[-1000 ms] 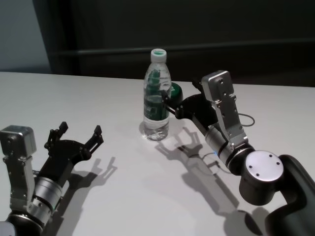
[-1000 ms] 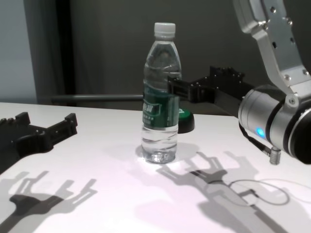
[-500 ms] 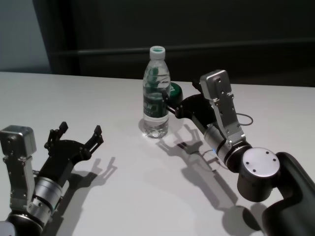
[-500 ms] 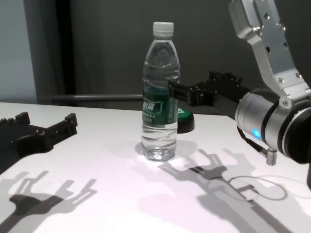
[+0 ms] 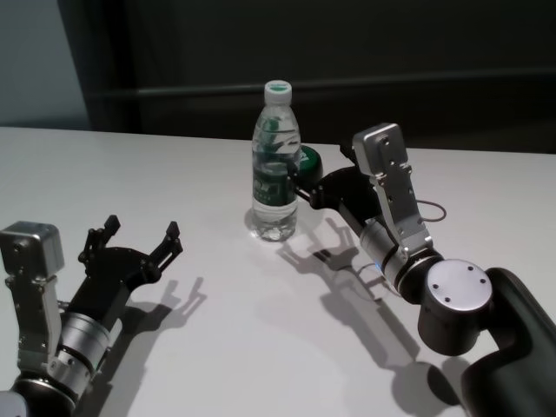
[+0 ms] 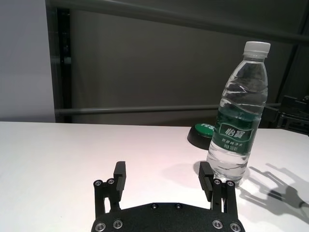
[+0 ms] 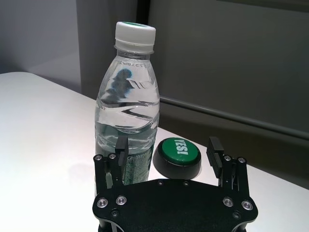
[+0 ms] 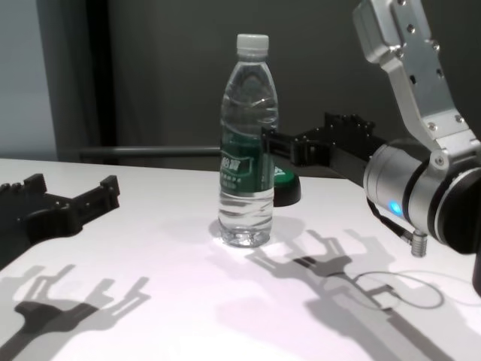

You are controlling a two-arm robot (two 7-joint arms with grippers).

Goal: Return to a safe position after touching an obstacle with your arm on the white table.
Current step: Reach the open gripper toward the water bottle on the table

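Water bottle [image 5: 276,165]: upright mid-worktop [image 5: 261,347], nudged slightly leftward over the last second. Right claw [image 5: 294,187]: spread wide, one finger against the label; you now retreat. Left claw [image 5: 130,243]: wide, parked near.

A broad white counter [image 5: 217,347] carries a clear water bottle [image 5: 276,165], standing upright toward 12 o'clock. A low black-and-green round button [image 7: 177,157], apparently just behind it around 1 o'clock, also rests there.
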